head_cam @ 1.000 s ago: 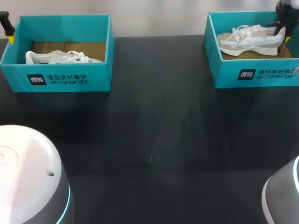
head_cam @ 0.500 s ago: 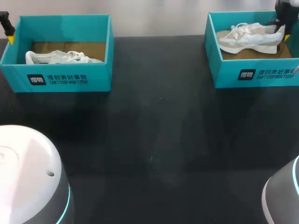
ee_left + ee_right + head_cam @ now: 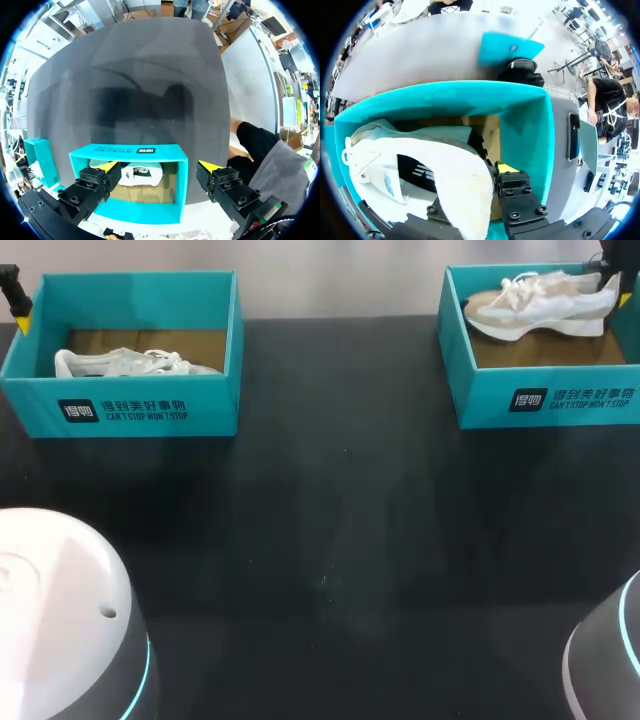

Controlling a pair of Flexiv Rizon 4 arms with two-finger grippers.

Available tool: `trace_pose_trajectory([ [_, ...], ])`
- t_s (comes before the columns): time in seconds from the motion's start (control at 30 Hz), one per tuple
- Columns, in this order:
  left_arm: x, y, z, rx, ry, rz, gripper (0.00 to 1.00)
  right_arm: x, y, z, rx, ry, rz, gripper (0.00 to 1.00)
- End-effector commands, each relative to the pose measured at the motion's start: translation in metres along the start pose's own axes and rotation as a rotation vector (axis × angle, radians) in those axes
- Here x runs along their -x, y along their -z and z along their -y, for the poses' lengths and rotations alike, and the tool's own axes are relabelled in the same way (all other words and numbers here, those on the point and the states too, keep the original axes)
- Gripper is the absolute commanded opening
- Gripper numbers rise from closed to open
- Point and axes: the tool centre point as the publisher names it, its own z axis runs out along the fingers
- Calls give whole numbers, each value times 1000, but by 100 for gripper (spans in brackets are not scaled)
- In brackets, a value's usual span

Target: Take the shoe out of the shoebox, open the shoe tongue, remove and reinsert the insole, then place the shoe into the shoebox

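On the black tabletop [image 3: 330, 540] stand two teal boxes, well apart. The left box [image 3: 125, 405] is at 10 o'clock in the head view and the right box [image 3: 540, 400] at 2 o'clock.

The right shoe [image 3: 545, 305], white and beige, is inside the right box's walls but raised. It sits up by the far rim, with the brown floor bare beneath it. Its toe points to 9 o'clock and its heel to 3 o'clock. The right claw [image 3: 612, 282] is clamped on the heel. In the right wrist view one yellow tip presses against the outside of the heel collar, while the other finger is hidden behind the shoe.

The left shoe [image 3: 130, 363], white, lies low on the left box's floor along the near wall, toe towards 3 o'clock.

The left claw [image 3: 159, 169] hangs above the left box, its fingers wide apart and holding nothing. In its wrist view one yellow tip sits over the left part of the box and the other out past its right end, with the left shoe visible between them below.
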Motion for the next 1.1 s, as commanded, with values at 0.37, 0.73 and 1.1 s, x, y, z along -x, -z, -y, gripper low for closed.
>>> trace_pose_trajectory([
  [0.37, 0, 1, 1, 2, 0, -2, 100, 16, 45, 22, 80, 0, 21, 0],
  [0.73, 0, 1, 1, 2, 0, -2, 100, 15, 94, 32, 103, 5, 82, 0],
  [1.1, 0, 1, 1, 2, 0, -2, 100, 8, 166, 55, 127, 4, 107, 0],
])
